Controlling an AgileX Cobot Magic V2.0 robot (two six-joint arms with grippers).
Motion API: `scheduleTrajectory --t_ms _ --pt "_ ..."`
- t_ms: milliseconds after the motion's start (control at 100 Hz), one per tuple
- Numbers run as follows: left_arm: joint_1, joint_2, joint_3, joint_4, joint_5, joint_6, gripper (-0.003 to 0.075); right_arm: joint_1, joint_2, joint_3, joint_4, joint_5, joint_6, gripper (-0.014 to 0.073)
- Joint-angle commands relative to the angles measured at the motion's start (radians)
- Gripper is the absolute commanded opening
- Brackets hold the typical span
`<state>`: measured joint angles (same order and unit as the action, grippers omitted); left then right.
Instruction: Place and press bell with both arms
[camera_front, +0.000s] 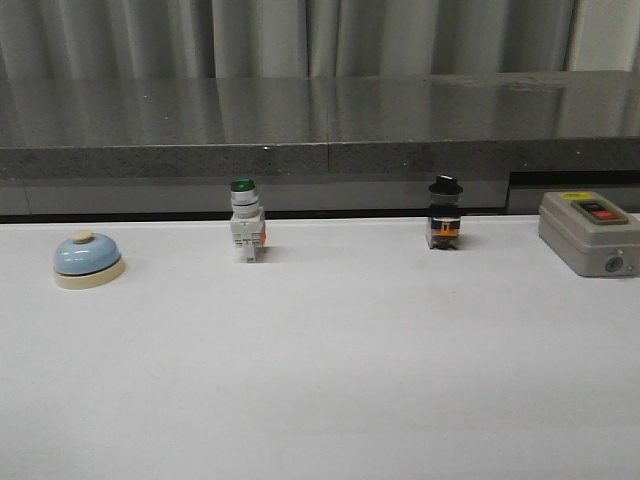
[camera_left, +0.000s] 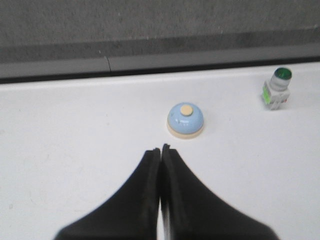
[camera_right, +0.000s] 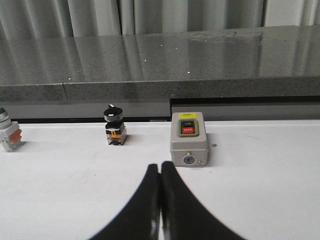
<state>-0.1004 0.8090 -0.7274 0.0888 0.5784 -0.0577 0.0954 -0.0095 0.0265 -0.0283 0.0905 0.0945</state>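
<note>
Presently both jaws are clenched on nothing: the left gripper (camera_left: 160, 150) hangs high above the table, well away from the bell (camera_left: 185, 120). Farther off, the bell (camera_front: 88, 260) stands upright at the desk's (camera_front: 330, 380) far left, apart from the green-capped switch (camera_front: 246, 220), untouched.

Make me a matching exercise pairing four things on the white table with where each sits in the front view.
Things:
1. light-blue domed bell
2. green-capped white push-button switch
3. black-knobbed selector switch
4. grey box with a red button

Places:
A. far right
B. right of centre
C. far left
D. left of centre

Pairs: 1-C, 2-D, 3-B, 4-A
</note>
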Motion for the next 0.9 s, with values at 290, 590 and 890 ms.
scheduleTrajectory --t_ms 290,590,890 --pt "0.001 0.249 -0.185 -0.022 0.01 -0.01 -0.0001 -0.007 -0.016 -0.014 -0.003 -0.084 0.001 -0.006" --pt "0.001 0.254 -0.187 0.007 -0.008 -0.01 0.0522 -0.007 -0.016 -0.014 -0.003 -0.084 0.001 -0.006" --pt "0.001 0.284 -0.201 -0.008 -0.038 -0.01 0.0601 -0.007 -0.016 -0.014 -0.003 -0.084 0.001 -0.006"
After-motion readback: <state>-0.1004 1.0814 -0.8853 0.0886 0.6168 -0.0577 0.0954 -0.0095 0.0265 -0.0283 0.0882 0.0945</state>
